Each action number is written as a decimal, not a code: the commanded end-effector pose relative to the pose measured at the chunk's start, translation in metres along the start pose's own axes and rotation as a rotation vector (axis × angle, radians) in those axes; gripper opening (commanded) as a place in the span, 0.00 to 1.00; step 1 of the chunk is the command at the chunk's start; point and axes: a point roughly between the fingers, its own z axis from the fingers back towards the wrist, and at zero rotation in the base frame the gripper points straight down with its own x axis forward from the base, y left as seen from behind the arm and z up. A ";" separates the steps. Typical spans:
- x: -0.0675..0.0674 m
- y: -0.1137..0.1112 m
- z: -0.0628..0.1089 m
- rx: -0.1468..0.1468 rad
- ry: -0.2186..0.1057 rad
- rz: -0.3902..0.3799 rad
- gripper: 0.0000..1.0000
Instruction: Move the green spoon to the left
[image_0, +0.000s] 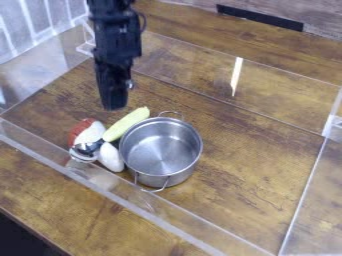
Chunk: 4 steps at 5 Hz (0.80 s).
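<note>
Gripper jaws together, apparently empty, at 10 o'clock of green spoon; risk: spoon stays wedged against pot.

Dark brown wooden tabletop, plank grain, ringed by clear low wall. Steel pot stands on tabletop, open side up. Green spoon lies just beside pot's upper-left rim, handle angled. White toy with red cap left of pot, near spoon. White rounded piece touching pot's left side.
</note>
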 end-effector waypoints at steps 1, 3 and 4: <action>-0.002 -0.007 0.008 0.019 -0.070 -0.033 0.00; 0.019 -0.017 0.003 0.008 -0.088 -0.031 0.00; 0.034 -0.022 0.005 0.005 -0.100 -0.013 1.00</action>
